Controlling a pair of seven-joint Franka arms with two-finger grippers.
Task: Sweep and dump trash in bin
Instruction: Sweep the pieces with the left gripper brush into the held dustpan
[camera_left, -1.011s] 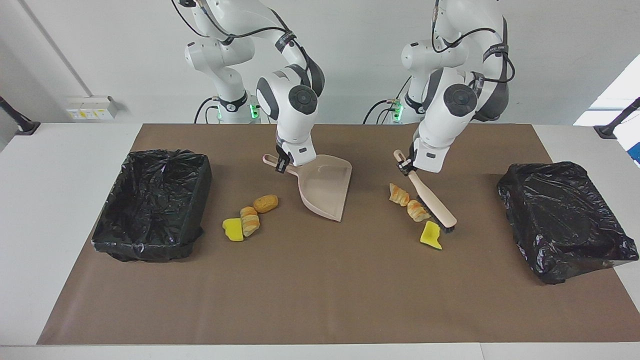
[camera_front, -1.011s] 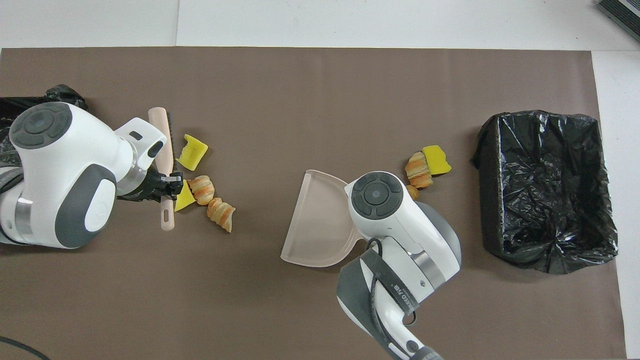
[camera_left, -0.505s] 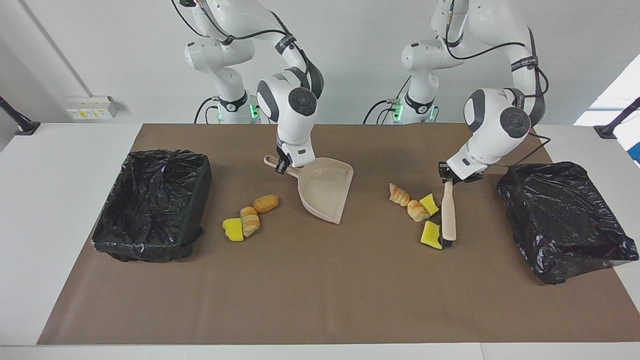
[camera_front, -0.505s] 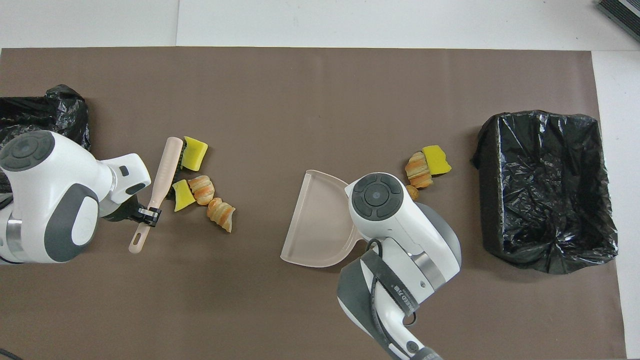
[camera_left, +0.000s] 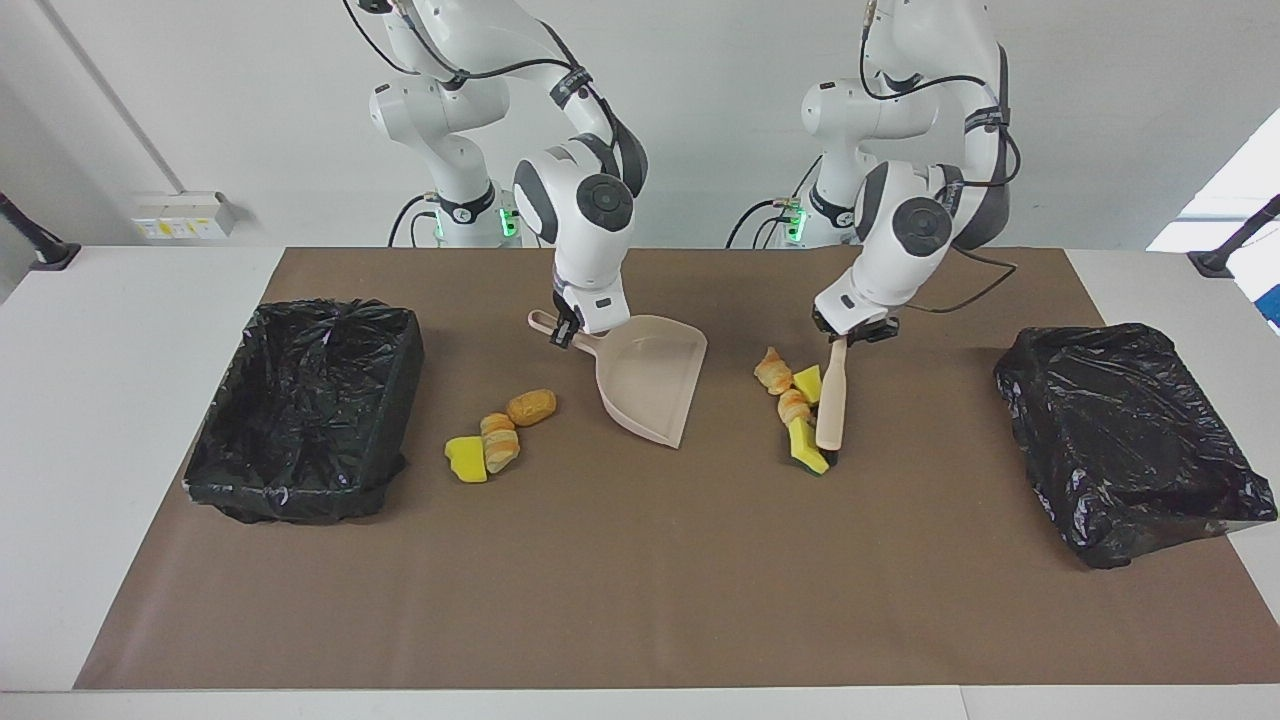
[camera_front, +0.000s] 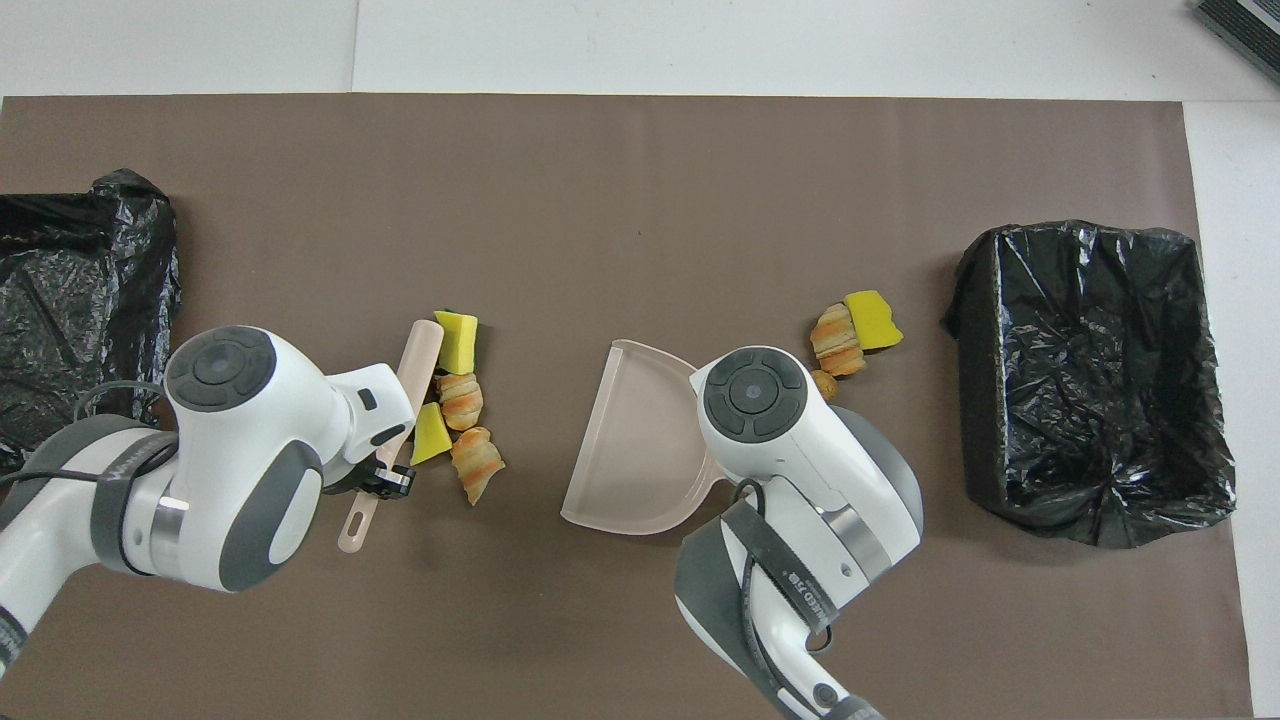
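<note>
My left gripper (camera_left: 845, 335) is shut on the handle of a beige brush (camera_left: 832, 400), whose black bristles rest on the mat. Several pieces of trash lie in a row against the brush: two yellow sponge chunks (camera_front: 456, 340) and two striped bread lumps (camera_front: 477, 462). My right gripper (camera_left: 565, 330) is shut on the handle of the beige dustpan (camera_left: 650, 385), which slopes down to the mat with its mouth toward the brush. In the overhead view the right arm hides that gripper. Three more trash pieces (camera_left: 498, 440) lie between the dustpan and the open bin (camera_left: 300, 400).
The black-lined bin (camera_front: 1090, 380) stands at the right arm's end of the brown mat. A second bin (camera_left: 1120, 430), wrapped in a black bag, sits at the left arm's end. White tabletop (camera_left: 120, 330) borders the mat.
The left gripper swung out toward its end of the table, then swept the brush toward the dustpan, pushing four trash pieces into a tighter row. The dustpan stayed almost still.
</note>
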